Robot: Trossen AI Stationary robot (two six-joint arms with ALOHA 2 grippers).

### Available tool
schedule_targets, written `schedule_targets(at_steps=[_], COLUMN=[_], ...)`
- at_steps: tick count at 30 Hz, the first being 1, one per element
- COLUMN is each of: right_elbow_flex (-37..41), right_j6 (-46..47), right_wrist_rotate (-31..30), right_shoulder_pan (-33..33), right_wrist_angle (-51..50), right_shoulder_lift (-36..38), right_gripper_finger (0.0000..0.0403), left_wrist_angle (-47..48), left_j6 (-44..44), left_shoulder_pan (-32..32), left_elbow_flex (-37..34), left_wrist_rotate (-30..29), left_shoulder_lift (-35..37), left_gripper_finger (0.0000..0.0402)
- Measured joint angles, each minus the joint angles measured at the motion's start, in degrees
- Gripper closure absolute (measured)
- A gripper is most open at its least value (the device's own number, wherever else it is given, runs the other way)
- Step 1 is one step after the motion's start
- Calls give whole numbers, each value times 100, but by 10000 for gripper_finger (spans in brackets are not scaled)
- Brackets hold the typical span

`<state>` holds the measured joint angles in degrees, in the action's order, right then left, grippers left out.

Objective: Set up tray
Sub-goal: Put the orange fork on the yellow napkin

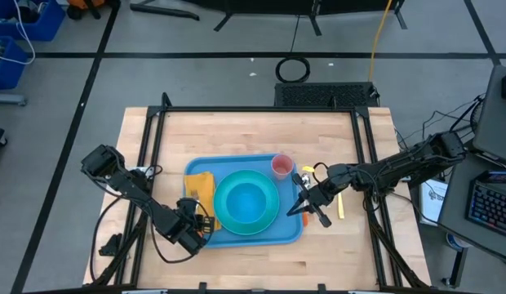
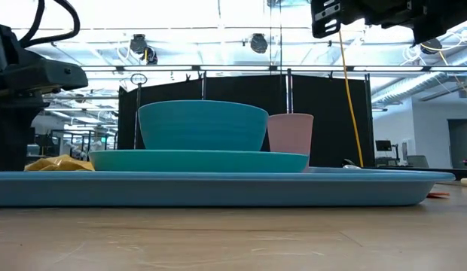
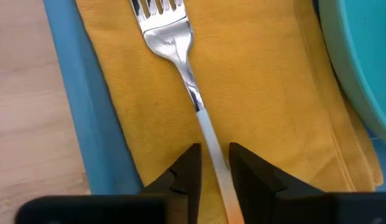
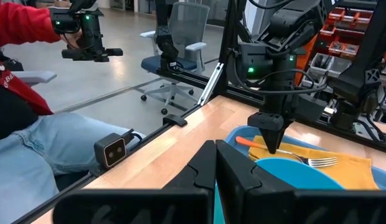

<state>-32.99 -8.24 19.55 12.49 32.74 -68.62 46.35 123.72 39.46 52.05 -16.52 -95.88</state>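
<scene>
Crowding tray: plate, napkin, cup.

Materials check: mostly plastic on wood, one cloth, a little metal.

My desk is pale wood, visible grain, satin finish. The tray looks like smooth light-blue plastic, matt. Napkin is mustard cloth with a fine woven rib, matt. The fork has a polished, mirror-glossy metal head and a smooth orange handle. Plate and bowl are smooth teal plastic with a slight sheen; the cup is matt pink. My jaws are matt black plastic.
</scene>
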Motion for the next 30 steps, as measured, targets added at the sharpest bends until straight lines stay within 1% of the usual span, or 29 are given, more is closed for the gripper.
schedule_targets(at_steps=[5,9,15,22,28,30], right_elbow_flex=[0,0,0,0,0,0], right_j6=[1,2,3,4,4,5], right_wrist_rotate=[0,0,0,0,0,0], right_shoulder_pan=[0,0,0,0,0,0], right_wrist_angle=[-4,-5,-5,-44,-55,-55], right_shoulder_lift=[0,0,0,0,0,0], right_gripper_finger=[403,403,403,403,403,403], left_wrist_angle=[2,-8,2,12,60,164], left_j6=[6,-12,-41,-11,34,141], left_shoulder_pan=[-2,-2,0,3,3,17], left_elbow_flex=[2,9,11,7,7,7], left_wrist_rotate=[-49,-129,-196,-400,-480,-487], left_shoulder_lift=[0,4,2,0,0,0], left_gripper_finger=[368,389,381,396,378,379])
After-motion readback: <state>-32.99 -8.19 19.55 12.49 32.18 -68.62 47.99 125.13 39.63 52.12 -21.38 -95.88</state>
